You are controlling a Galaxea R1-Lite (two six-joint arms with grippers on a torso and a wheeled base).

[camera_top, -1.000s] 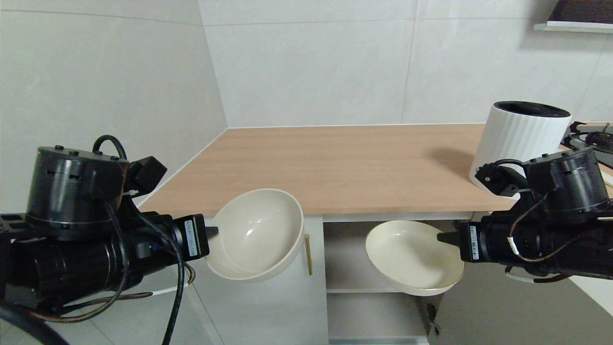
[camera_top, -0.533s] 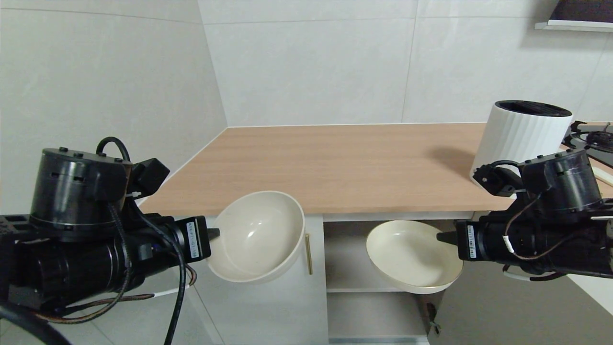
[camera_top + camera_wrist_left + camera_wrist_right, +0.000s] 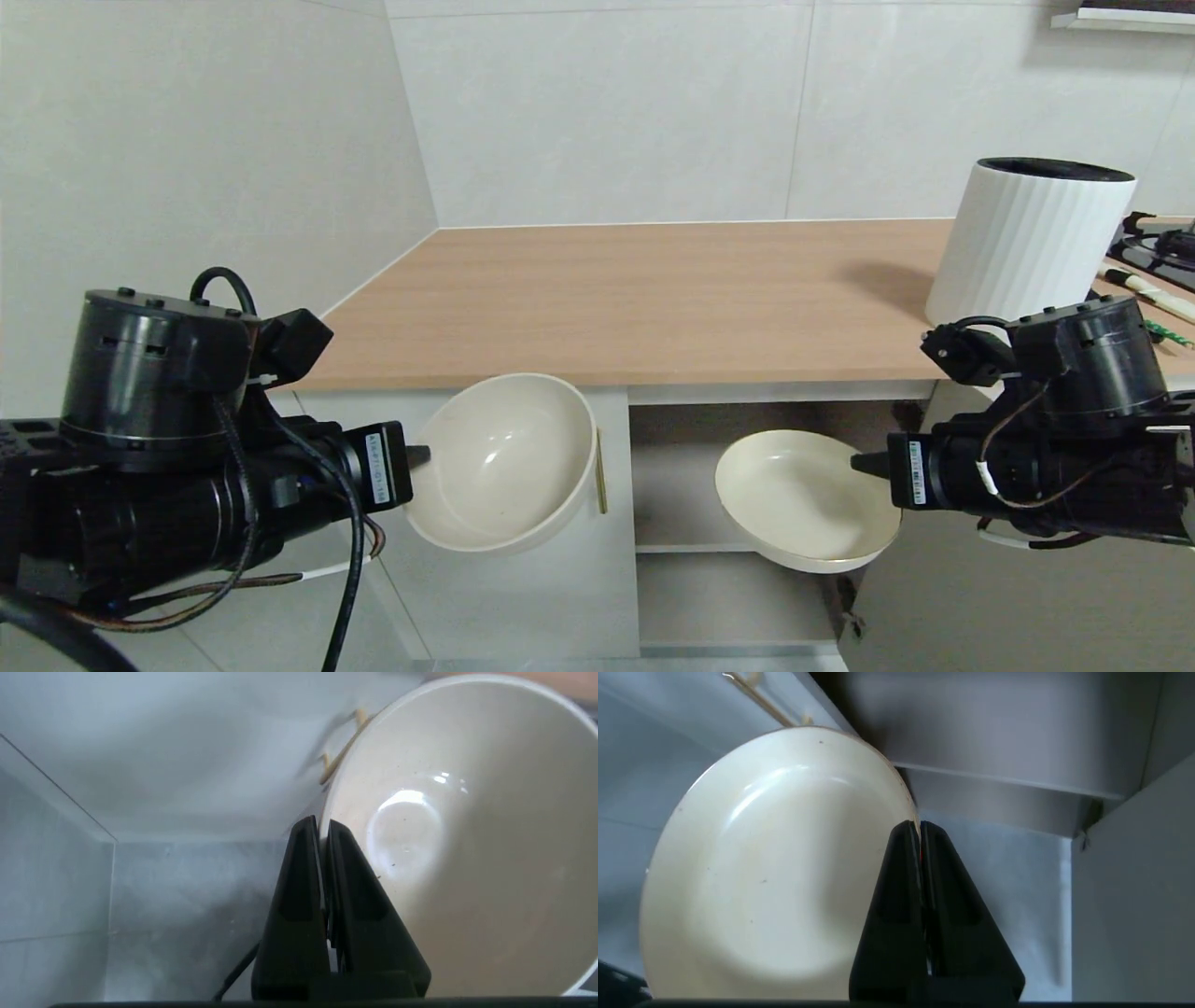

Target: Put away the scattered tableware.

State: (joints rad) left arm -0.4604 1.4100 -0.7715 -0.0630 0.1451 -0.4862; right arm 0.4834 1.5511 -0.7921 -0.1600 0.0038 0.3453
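Note:
My left gripper (image 3: 417, 455) is shut on the rim of a deep cream bowl (image 3: 504, 459), held tilted in front of the closed cabinet door, below the counter edge. The left wrist view has the same bowl (image 3: 467, 831) pinched between the left gripper's (image 3: 323, 831) fingers. My right gripper (image 3: 864, 462) is shut on the rim of a shallow cream plate (image 3: 803, 499), held in front of the open cabinet compartment. In the right wrist view the plate (image 3: 775, 868) sits in the right gripper's (image 3: 920, 835) grip, beside the shelf.
A wooden countertop (image 3: 653, 299) runs across above the cabinet. A white ribbed container (image 3: 1032, 238) stands at its right end, with a stove and utensils beyond. The open cabinet holds a shelf (image 3: 686, 547); the closed door (image 3: 560, 597) with a brass handle (image 3: 602, 471) is to its left.
The camera view has shifted, so the counter and container sit higher in the picture. Both grippers keep hold of the bowl and plate in much the same place.

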